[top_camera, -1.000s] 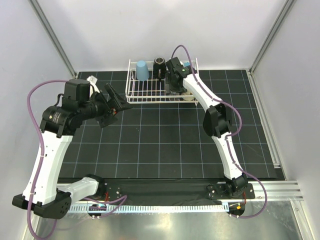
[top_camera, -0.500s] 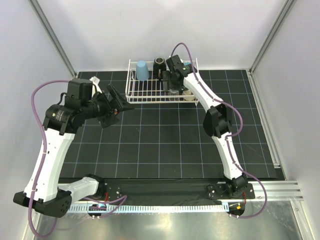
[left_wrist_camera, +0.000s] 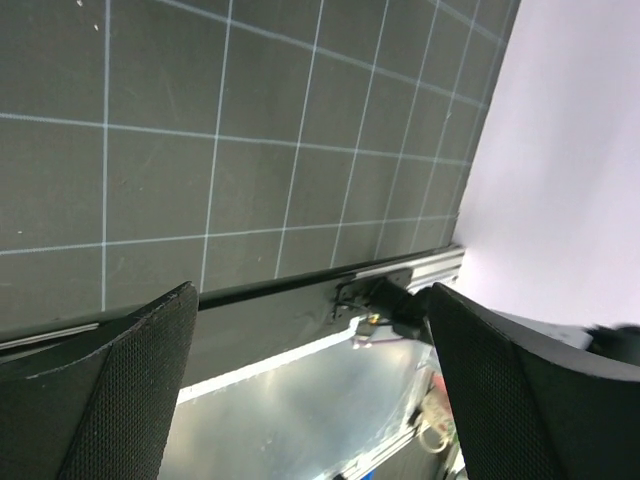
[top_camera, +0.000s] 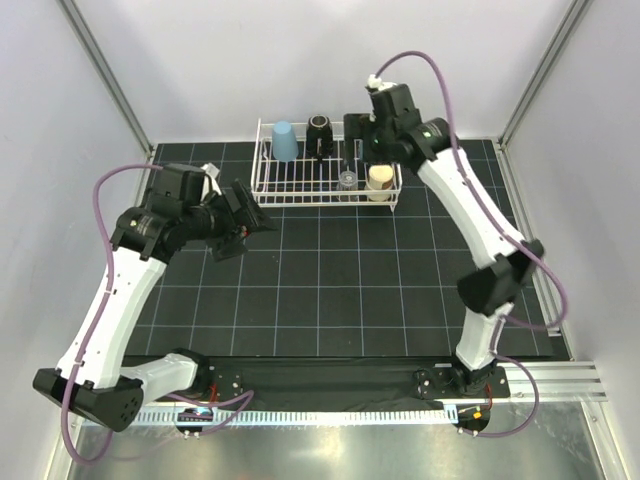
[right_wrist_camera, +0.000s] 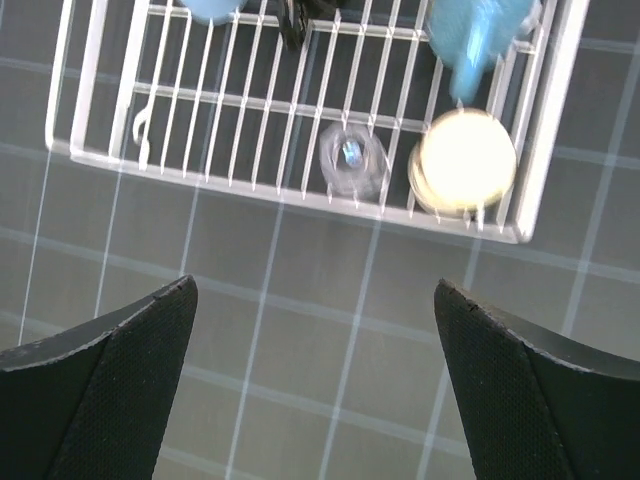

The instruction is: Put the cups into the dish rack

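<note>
1. At left, the left gripper [top_camera: 243,212] hung over the black gridded table [top_camera: 320,290], apart from the rack. Its wrist view showed the fingers [left_wrist_camera: 120,400] spread wide with nothing between them.
2. The white wire dish rack [top_camera: 300,198] sat at the table's far edge.
3. Inside it, from the left, a light blue tumbler [top_camera: 285,140] and a black cup [top_camera: 319,133] stood along the back row.
4. Toward the rack's right end, a tiny clear glass [right_wrist_camera: 352,160] stood just beside a tan cup [right_wrist_camera: 467,160] on the front row, with a teal mug [right_wrist_camera: 470,30] behind the tan cup.
5. At right, the right gripper [top_camera: 365,140] hovered above the rack's right end. Its fingers [right_wrist_camera: 110,390] stood fully apart, holding and touching nothing.
</note>
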`<state>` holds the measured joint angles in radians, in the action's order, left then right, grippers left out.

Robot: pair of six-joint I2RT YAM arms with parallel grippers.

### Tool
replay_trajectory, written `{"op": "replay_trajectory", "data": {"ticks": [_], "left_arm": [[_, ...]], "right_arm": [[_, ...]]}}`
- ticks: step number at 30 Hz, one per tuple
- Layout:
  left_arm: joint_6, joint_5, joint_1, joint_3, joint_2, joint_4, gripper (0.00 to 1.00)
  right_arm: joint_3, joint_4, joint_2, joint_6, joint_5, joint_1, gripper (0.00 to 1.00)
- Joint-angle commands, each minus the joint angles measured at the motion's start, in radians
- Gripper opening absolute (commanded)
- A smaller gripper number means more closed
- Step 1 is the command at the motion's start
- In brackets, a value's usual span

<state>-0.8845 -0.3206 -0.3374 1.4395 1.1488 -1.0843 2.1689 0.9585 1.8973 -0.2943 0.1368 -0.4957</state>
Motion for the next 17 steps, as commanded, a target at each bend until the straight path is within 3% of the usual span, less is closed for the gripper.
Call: {"op": "replay_trajectory", "data": {"ticks": [1, 7, 14, 17], "left_arm": [[0.051, -0.003, -0.035, -0.045, -0.015, 0.102, 0.93], [0.065, 0.002, -0.090, -0.083, 0.012, 0.199, 0.94], [0.062, -0.017, -0.150, -0.149, -0.003, 0.317, 0.95], [0.015, -0.081, -0.160, -0.247, -0.076, 0.435, 0.95]], "right_arm": [[-0.183, -0.009, -0.168, -0.017, 0.012, -0.003, 1.00], [-0.608, -0.075, -0.469, -0.106, 0.017, -0.004, 1.00], [-1.221, -0.326, -0.988, -0.311, 0.052, -0.007, 1.00], [-1.394, -0.406, -1.219, -0.379, 0.026, -0.004, 1.00]]}}
